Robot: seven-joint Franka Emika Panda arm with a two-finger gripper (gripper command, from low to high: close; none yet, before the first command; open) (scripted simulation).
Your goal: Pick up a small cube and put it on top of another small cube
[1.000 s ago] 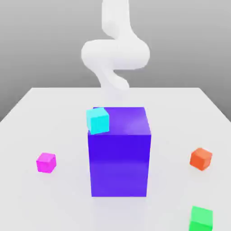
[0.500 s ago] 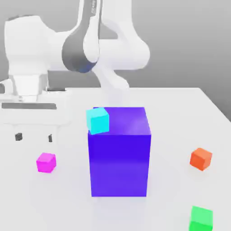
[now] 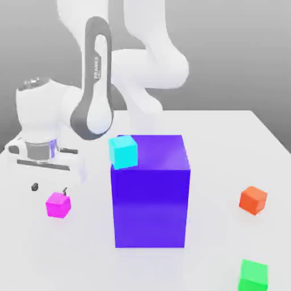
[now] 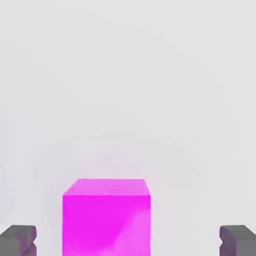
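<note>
1. Hovering over the magenta cube, the hand points straight down, which lines its two fingertips up on either side of the target.
2. The hand is spread fully wide and holds nothing; in the hand view the magenta cube sits between the two dark fingertips with clear space on both sides, so no contact exists.
3. The magenta cube rests on the white tabletop toward the exterior view's left, just beside the base of the big blue-violet block but apart from it.
4. A cyan cube sits on the top corner of the blue-violet block. Its raised seat makes it a demanding stacking target, in my judgement.
5. An orange cube and a green cube lie on the tabletop at the exterior view's right, well apart from the hand. Either offers a low, open surface for the stack.
6. The wide spread looks deliberate: it gives margin for the descent. The cube appears off-centre between the fingertips, nearer one than the other, so a small correction before closing would reduce the risk of nudging it sideways.
</note>
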